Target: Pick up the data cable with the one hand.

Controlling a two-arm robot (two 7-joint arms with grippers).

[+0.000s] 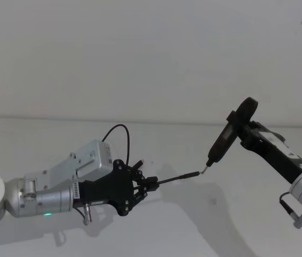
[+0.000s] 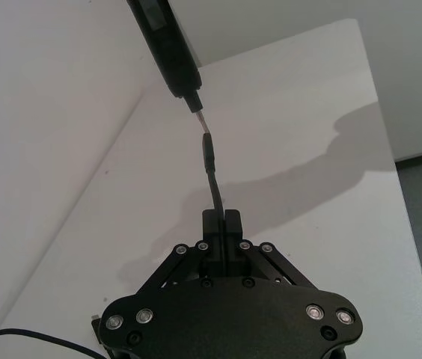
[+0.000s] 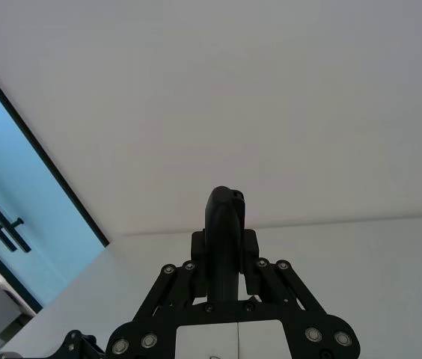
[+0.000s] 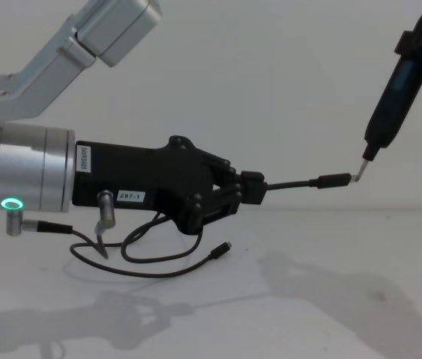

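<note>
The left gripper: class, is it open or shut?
Shut. The left gripper has its fingers pressed together on the data cable.

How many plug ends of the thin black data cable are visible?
2. One plug end juts from the shut left gripper, touching the black pen-like tool's metal tip; the other plug end hangs below, above the table.

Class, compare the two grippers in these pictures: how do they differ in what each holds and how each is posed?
The left gripper is shut on the data cable and reaches level above the table; the right gripper grips a black pen-like tool and sits higher. The cable's plug sticks out sideways, while the tool slants down, its metal tip meeting the plug. Both grippers are black two-finger grippers, closed on something thin.
</note>
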